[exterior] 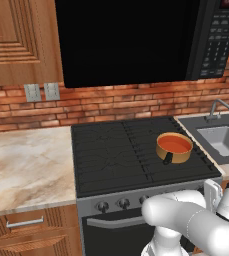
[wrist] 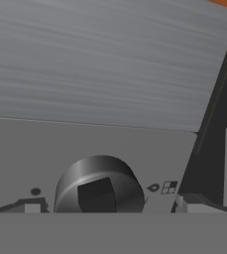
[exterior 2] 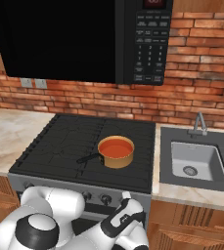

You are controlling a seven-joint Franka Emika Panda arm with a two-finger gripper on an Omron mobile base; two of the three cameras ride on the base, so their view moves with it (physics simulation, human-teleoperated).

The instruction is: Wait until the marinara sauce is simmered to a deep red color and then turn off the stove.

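The marinara sauce [exterior: 175, 144] [exterior 2: 116, 147] is a smooth orange-red disc inside a small copper saucepan [exterior: 182, 155] [exterior 2: 118, 159] with a short dark handle. The pan stands on the right front part of the black stove [exterior: 111, 155] [exterior 2: 59, 141]. Round knobs [exterior: 102, 205] [exterior 2: 106, 199] line the steel front panel. In the hand view my gripper [wrist: 112, 206] is open, close up against one dark knob [wrist: 97, 186], with a fingertip on each side of it and apart from it.
A black microwave [exterior: 136, 40] [exterior 2: 59, 39] hangs above the stove. A steel sink [exterior: 223, 140] [exterior 2: 196, 161] with a faucet lies to the right. A marble counter [exterior: 26, 165] runs to the left, with wooden drawers below.
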